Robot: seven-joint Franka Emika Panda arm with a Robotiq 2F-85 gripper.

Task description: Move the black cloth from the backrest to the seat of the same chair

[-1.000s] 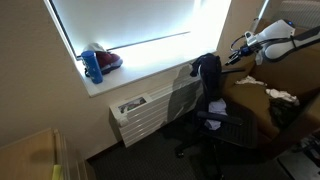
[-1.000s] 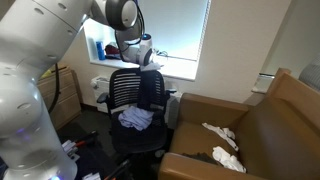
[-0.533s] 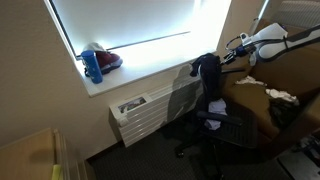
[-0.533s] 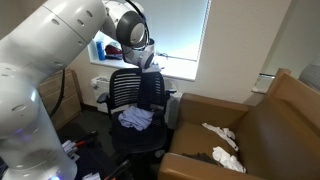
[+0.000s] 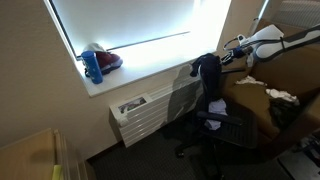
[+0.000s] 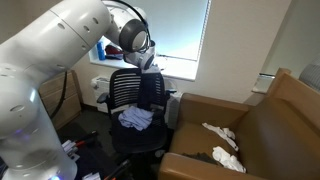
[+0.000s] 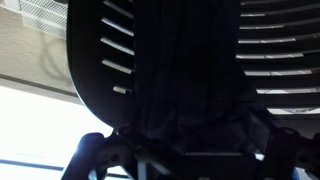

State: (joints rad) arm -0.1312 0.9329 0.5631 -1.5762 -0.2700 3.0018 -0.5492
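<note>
Claw (image 7: 187,146) spread wide, empty, facing black cloth (image 7: 185,60) draped over backrest (image 7: 92,55)

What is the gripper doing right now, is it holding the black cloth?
Gripper: looks open and holds nothing; the black cloth hangs on the backrest right in front of it.

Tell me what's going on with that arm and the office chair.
The robot arm holds its gripper at the top of the office chair's backrest, right by the black cloth draped over it. The cloth is not yet moved: it hangs on the backrest and fills the wrist view close up. A light cloth lies on the seat. The jaws are open.
</note>
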